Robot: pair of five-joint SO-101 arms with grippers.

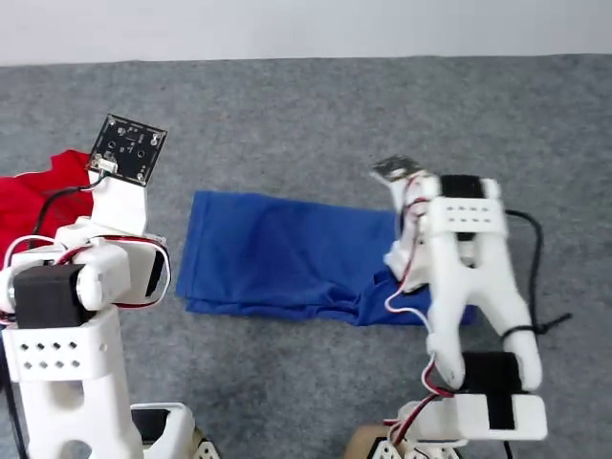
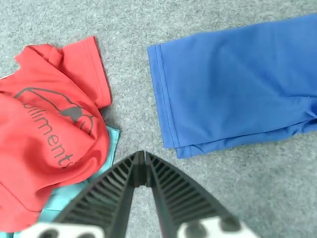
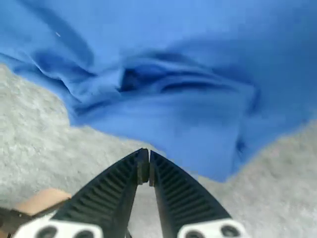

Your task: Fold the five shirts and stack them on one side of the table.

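Observation:
A blue shirt (image 1: 287, 253) lies folded lengthwise in the middle of the grey table. A red shirt (image 1: 29, 201) with dark print lies crumpled at the left edge, on top of a teal shirt (image 2: 106, 144). My left gripper (image 2: 145, 161) is shut and empty, above the bare table between the red shirt (image 2: 47, 134) and the hem end of the blue shirt (image 2: 233, 94). My right gripper (image 3: 145, 159) is shut and empty, just off the bunched edge of the blue shirt (image 3: 173, 84). The right arm (image 1: 464, 277) covers the blue shirt's right end.
The grey carpet-like table surface (image 1: 335, 105) stretches to a white wall at the back. A tan cardboard piece (image 3: 37, 201) lies by the right arm's base. The left arm's base (image 1: 67, 373) stands at the front left.

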